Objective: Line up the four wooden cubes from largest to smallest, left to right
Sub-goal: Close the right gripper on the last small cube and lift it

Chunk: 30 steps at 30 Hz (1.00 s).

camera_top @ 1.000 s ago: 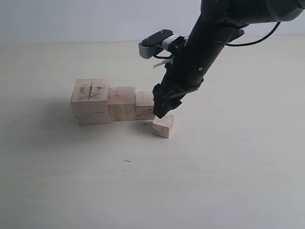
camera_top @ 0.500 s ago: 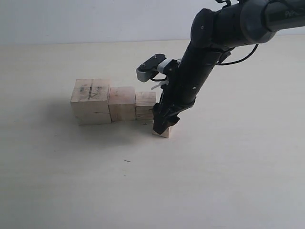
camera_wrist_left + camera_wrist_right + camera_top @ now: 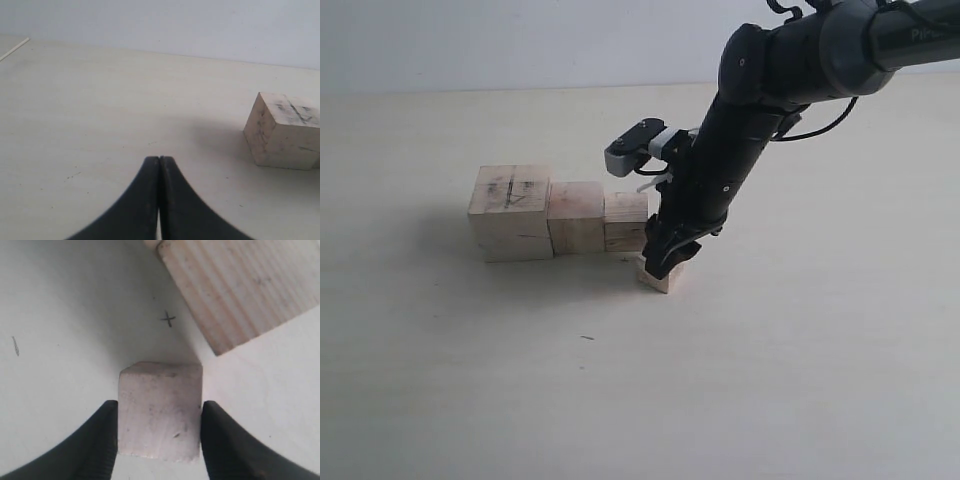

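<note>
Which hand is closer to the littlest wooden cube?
Right. The right hand is down over the littlest cube, a finger against each side. The left hand is shut over bare table, with only the biggest cube in its view.

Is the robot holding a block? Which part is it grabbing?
Yes: the right gripper has the smallest cube, jaws pressed on two opposite side faces. The left gripper holds nothing.
</note>
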Motion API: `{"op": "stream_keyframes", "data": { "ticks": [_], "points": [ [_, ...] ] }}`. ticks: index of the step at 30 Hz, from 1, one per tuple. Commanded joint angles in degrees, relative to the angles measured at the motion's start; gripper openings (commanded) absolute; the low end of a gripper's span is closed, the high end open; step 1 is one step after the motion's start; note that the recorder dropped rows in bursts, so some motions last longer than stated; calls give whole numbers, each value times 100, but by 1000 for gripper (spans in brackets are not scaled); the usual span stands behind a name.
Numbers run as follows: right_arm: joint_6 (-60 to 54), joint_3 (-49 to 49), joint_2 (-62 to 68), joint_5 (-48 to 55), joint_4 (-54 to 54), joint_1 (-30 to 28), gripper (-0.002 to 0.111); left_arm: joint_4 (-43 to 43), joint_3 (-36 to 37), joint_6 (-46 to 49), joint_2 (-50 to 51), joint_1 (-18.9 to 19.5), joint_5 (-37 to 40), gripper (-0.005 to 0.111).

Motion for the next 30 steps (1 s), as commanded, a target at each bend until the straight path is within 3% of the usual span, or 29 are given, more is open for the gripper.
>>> {"op": "stream_keyframes", "data": {
  "ticks": [1,4,6,13,19,26,30],
  "points": [
    [1,30,-11,194,-263,1,29,10,14,0,-32,-31,-65,0],
    [252,30,-11,232,-494,1,8,10,14,0,-32,-31,-65,0],
    [400,30,-11,264,-646,1,0,10,14,0,-32,-31,-65,0],
    [881,30,-11,276,-1499,1,0,10,14,0,-32,-31,-65,0],
    [434,-46,-11,392,-1537,-164,0,10,14,0,-32,-31,-65,0],
    [75,-657,-10,922,-794,-932,0,10,14,0,-32,-31,-65,0],
    [-720,-958,-10,1175,-617,-1059,0,10,14,0,-32,-31,-65,0]
  ]
}}
